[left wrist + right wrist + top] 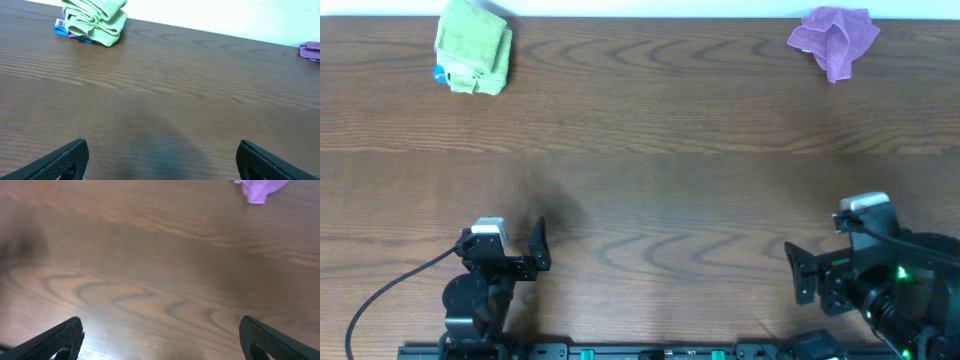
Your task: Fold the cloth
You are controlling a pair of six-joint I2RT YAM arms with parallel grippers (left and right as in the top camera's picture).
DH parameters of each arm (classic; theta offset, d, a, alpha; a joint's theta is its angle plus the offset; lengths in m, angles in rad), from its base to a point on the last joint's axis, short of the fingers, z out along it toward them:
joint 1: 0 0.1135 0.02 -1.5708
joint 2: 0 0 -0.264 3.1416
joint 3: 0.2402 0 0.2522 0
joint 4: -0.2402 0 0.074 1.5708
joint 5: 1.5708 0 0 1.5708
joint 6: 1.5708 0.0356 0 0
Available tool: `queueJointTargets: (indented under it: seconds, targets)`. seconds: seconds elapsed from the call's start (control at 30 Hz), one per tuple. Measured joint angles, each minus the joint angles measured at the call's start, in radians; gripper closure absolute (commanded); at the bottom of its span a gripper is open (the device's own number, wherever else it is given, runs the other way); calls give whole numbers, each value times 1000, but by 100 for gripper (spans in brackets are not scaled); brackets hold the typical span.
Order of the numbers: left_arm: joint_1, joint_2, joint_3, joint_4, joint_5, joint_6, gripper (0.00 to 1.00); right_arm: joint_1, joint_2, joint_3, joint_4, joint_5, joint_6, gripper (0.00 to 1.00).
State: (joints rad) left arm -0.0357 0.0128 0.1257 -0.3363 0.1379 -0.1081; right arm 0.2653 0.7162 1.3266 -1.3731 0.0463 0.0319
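A stack of folded cloths and a purple cloth are seen from the overhead camera, both at the far edge of the table. The green stack is at the far left, and it looks neatly folded, with a bit of blue poking out at the bottom. The purple cloth is at the far right, and it is bunched up in a heap. The left gripper and the right gripper are kept at the near edge, well apart from all the cloths.

From the left wrist camera, the green stack is seen far ahead on the left. The left gripper is spread wide, and nothing is held between its fingers.

From the right wrist camera, a corner of the purple cloth is seen far ahead on the right. The right gripper is spread wide too, and nothing is held.

It is judged that the green stack is done. The purple cloth is not yet folded, not yet spread flat and not yet touched, so most of that job is left.
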Motion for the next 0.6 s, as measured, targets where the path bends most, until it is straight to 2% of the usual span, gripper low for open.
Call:
queueJointTargets:
  seconds: [0.2,0.6]
  targets:
    - [0,0,0,1,0,0,5,-128,-124,-55,93,2,-8,1]
    - [0,-2,0,3,-5,0,5,-130,-505,-524,357,-51,-15,1]
